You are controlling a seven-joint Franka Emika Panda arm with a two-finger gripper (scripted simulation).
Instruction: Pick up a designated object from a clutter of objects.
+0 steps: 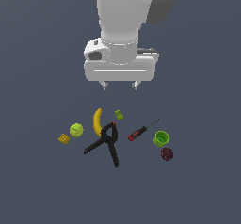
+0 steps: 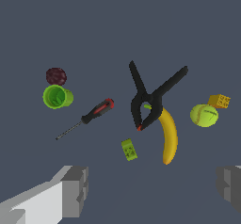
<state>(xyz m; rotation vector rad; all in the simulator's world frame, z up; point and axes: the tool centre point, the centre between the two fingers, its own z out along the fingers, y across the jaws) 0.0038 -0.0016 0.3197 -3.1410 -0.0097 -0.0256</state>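
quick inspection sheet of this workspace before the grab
surface: flat dark grey floor, unmarked
job's thing: green brick, lying free between banana and screwdriver, untouched
clutter: banana touching black clamp; screwdriver; green cup beside dark red ball; lime ball beside yellow block
grippers: gripper open, empty, above the clutter
cables: nothing seen
surroundings: nothing seen

simulated test scene: flat grey floor (image 1: 37, 190), scattered small objects.
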